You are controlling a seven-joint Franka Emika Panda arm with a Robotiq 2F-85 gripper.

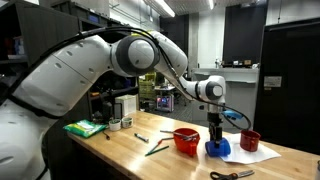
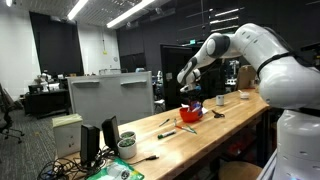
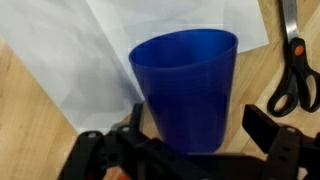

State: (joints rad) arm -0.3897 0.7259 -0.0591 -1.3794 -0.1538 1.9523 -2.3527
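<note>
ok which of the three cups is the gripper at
The blue cup, directly below the gripper and between its fingers in the wrist view. The bright red cup and the dark red cup sit to either side, untouched.

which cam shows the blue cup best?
Wrist view: the blue cup fills the frame, rim and wall clear, on white paper, between the fingers of the open claw. In an exterior view it is only a small blue shape under the claw; elsewhere it is too small to tell.
</note>
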